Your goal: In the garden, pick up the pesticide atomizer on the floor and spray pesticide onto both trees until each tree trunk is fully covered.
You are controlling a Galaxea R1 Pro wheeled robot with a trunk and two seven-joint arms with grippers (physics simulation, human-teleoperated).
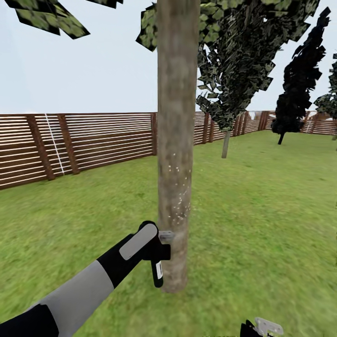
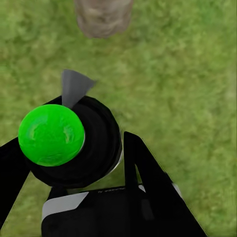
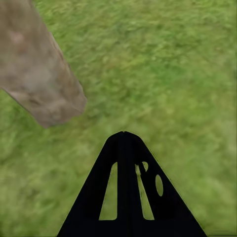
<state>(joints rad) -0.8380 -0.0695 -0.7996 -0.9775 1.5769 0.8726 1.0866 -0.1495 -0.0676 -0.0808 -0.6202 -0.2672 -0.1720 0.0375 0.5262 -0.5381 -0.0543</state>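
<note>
Pesticide atomizer (image 2: 66, 140): clamped between the closed fingers of the left gripper (image 1: 157, 250), green cap toward the wrist camera, grey nozzle aimed at the tree trunk (image 1: 175, 140). Held just beside the trunk's lower part; trunk's long axis upright. Pale flecks dot the bark above. Right gripper (image 3: 126, 185): closed, empty, farther from the trunk, over the grass (image 1: 262, 210).

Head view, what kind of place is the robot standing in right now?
A fenced garden or backyard, outdoors under open sky. A grass lawn covers the ground, a brown slatted wooden fence rings it, and a bare grey-brown tree trunk rises just ahead, with more trees behind.
</note>
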